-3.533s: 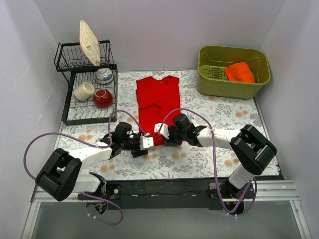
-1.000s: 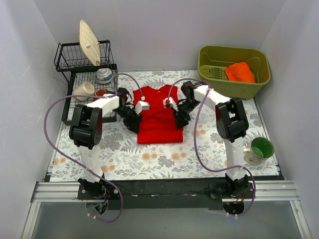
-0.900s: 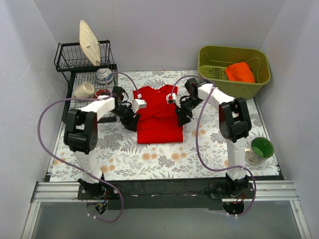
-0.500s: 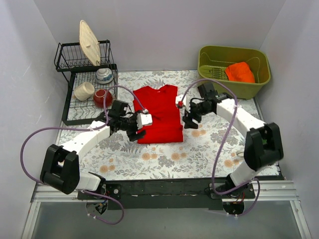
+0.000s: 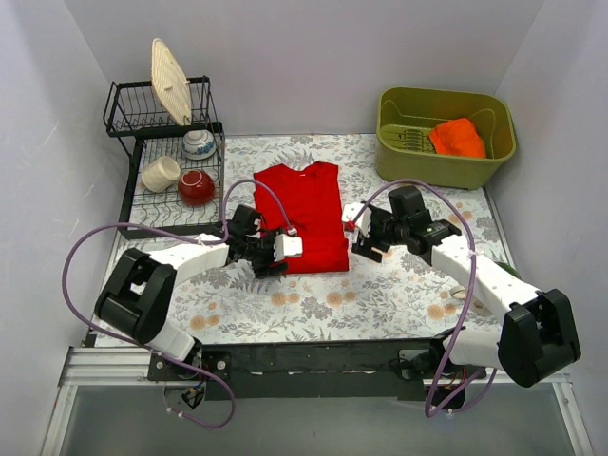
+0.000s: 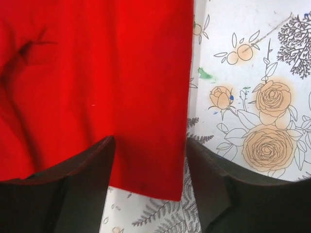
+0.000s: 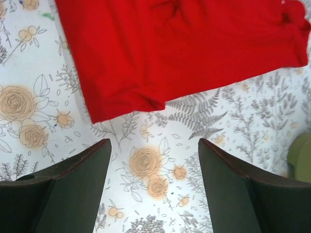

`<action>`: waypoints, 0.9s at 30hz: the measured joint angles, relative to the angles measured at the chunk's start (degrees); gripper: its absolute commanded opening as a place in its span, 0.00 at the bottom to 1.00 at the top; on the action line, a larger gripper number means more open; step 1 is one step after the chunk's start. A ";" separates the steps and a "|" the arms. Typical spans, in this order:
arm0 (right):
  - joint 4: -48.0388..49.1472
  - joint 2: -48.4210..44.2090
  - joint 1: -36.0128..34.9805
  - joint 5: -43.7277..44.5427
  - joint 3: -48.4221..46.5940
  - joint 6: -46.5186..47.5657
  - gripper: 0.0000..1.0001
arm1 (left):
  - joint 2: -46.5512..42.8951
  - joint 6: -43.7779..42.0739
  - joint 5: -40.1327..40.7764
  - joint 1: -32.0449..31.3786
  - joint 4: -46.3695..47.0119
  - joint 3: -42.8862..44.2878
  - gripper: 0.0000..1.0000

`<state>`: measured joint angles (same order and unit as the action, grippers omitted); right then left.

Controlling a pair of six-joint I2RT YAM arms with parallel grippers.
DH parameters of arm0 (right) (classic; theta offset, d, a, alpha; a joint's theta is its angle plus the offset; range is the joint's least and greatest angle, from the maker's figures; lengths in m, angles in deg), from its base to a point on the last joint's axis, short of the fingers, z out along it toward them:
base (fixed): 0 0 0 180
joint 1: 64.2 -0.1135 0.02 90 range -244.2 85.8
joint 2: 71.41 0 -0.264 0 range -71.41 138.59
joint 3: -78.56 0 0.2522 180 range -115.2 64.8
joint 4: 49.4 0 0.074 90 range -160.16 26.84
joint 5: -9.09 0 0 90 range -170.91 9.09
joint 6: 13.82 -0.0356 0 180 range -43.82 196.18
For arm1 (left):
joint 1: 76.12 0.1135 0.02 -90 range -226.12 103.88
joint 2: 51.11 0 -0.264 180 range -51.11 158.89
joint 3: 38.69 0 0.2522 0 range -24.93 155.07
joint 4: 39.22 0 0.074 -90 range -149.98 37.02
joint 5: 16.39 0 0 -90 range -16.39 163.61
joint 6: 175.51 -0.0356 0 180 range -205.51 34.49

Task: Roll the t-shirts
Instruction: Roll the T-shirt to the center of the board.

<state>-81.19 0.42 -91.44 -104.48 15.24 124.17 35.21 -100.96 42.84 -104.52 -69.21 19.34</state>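
Note:
The red t-shirt (image 5: 302, 217) lies flat on the flowered tablecloth, folded into a rectangle a little longer than wide, with its collar at the far end. My left gripper (image 5: 273, 257) hovers at the near left corner of the t-shirt. In the left wrist view the left gripper (image 6: 150, 140) is open, and the corner of the t-shirt (image 6: 97, 73) shows between its fingers, ungripped. My right gripper (image 5: 365, 238) is just off the t-shirt's near right corner. In the right wrist view the right gripper (image 7: 154, 141) stands open over bare cloth, with the t-shirt (image 7: 170, 53) ahead of the fingertips.
A black dish rack (image 5: 133, 204) at the back left holds a red bowl (image 5: 196, 186), a cup (image 5: 160, 174), a small bowl and a plate. A green tub (image 5: 445, 163) at the back right holds an orange cloth (image 5: 458, 138).
The left gripper has moved slightly back, and the right gripper back and to the right, away from the t-shirt. Only the right gripper has opened wider. The t-shirt lies as before.

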 measured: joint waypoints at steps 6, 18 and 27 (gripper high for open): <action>1.36 -0.48 -1.40 0.48 3.96 0.00 0.80 | 3.45 -0.72 1.66 -1.36 0.26 0.13 0.10; 8.37 0.00 -8.31 -1.97 10.10 6.93 0.83 | 13.25 9.38 -5.95 1.57 -17.07 15.89 0.01; 14.03 4.15 -12.57 -2.27 10.10 7.72 0.83 | 13.49 18.80 -13.75 2.91 -21.38 17.51 0.01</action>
<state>-67.15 4.58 -104.01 -106.76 25.34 131.88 48.70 -82.16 29.09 -101.62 -90.58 36.85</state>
